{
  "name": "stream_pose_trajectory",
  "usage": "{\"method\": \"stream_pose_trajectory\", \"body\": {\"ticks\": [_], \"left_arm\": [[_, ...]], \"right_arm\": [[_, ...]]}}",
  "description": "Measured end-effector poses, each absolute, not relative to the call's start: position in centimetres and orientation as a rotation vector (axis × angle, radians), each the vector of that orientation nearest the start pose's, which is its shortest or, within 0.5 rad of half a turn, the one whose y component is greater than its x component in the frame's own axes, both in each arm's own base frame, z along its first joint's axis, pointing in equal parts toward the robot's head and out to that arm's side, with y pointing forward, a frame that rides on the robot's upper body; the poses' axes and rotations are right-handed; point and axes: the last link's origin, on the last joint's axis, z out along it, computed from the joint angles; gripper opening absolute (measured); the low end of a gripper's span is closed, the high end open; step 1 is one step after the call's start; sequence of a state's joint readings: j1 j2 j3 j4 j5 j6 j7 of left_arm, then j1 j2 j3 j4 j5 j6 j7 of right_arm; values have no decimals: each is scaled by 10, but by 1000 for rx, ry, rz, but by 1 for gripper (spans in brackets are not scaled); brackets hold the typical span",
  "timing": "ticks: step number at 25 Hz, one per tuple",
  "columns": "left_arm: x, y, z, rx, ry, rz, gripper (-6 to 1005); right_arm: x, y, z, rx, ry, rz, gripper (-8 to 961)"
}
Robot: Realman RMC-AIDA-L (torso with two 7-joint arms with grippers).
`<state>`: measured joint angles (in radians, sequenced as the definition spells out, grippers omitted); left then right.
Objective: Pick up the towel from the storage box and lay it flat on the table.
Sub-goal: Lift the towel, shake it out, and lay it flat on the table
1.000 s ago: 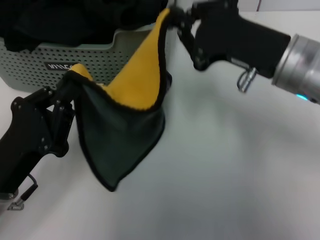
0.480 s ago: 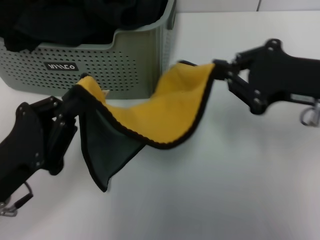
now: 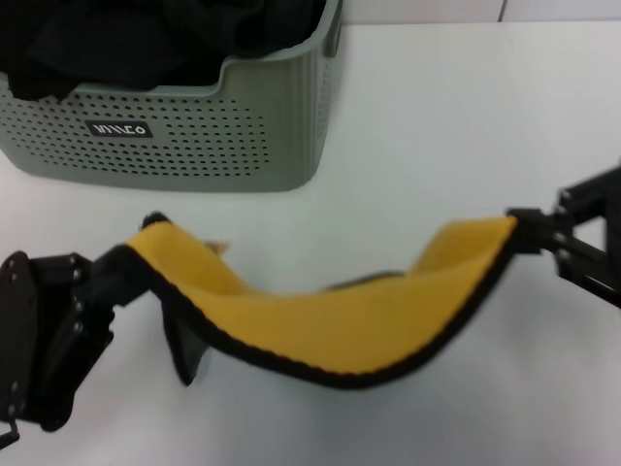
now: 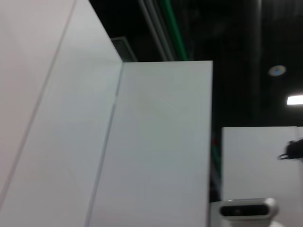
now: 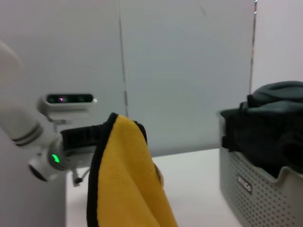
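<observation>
Yellow-side-up towel (image 3: 340, 325) sags between both grippers over the table's (image 3: 456, 146) near edge, clear of the box (image 3: 194, 136). Left gripper (image 3: 121, 272) and right gripper (image 3: 532, 233) each clamp a corner.

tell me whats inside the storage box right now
Dark black cloths are heaped inside the storage box, rising above its rim. Whatever lies beneath that pile is covered. The towel is out, stretched between the left gripper and right gripper over the table.
</observation>
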<state>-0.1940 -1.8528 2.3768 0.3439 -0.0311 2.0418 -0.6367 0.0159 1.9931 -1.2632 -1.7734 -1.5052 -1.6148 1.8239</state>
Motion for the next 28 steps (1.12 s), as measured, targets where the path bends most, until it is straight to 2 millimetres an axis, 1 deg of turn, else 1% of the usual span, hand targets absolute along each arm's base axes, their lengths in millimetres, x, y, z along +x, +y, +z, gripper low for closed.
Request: {"method": "stream_pose_trajectory", "body": {"ticks": [4, 7, 9, 13, 15, 17, 20, 24, 26, 28], "left_arm": [[-266, 171, 31, -2315, -194, -1759, 42], [-260, 163, 33, -2356, -147, -1805, 44], [-256, 155, 34, -2361, -95, -1826, 46], [-256, 147, 34, -2354, -58, -1823, 49], [-257, 147, 31, -2362, -71, -1811, 50], [-261, 152, 23, -2363, -125, -1778, 51], [-268, 167, 6, -2372, -227, -1697, 53], [-272, 186, -20, -2379, -295, -1550, 56], [-271, 193, -29, -2377, -295, -1486, 57], [-271, 199, -34, -2373, -289, -1445, 59]], "right_arm": [[161, 216, 105, -2855, 155, 742, 10], [170, 199, 119, -2871, 182, 804, 10], [176, 186, 128, -2875, 187, 861, 10], [189, 164, 143, -2864, 196, 979, 10], [199, 158, 148, -2849, 233, 1044, 10], [213, 161, 147, -2813, 332, 1096, 10], [236, 172, 136, -2771, 478, 1140, 10], [267, 195, 106, -2717, 660, 1137, 10], [276, 211, 89, -2710, 733, 1147, 10], [281, 225, 74, -2702, 790, 1145, 10]]}}
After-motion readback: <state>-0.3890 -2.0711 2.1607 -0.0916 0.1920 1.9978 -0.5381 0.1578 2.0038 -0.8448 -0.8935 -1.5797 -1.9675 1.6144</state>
